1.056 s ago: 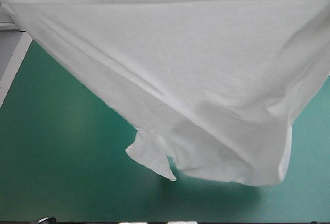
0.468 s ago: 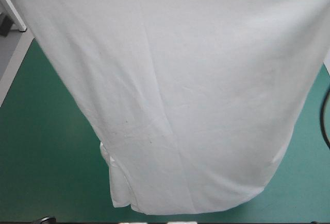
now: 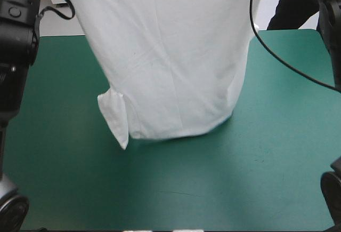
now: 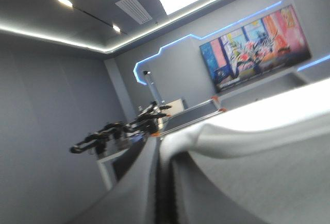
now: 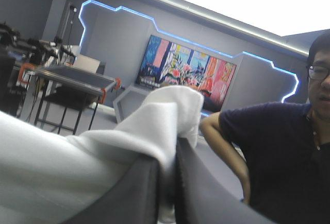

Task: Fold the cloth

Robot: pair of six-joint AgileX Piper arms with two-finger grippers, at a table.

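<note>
Raised high over the teal-green worktop [image 3: 224, 184], the white T-shirt [image 3: 170, 56] hangs from the top of the frame down to its centre. Its hem [image 3: 181, 135] is near the cover and one sleeve [image 3: 114, 119] dangles at centre left. My left tool [image 4: 161, 149] is all but closed, pinching a fold of the shirt between its black fingers. My right tool [image 5: 166, 157] grips likewise, with cloth bunched over its tips.

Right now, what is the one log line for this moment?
T-shirt: lifted, hanging | left gripper: shut on T-shirt | right gripper: shut on T-shirt | hem: low over table, contact unclear | fold: not begun
</note>
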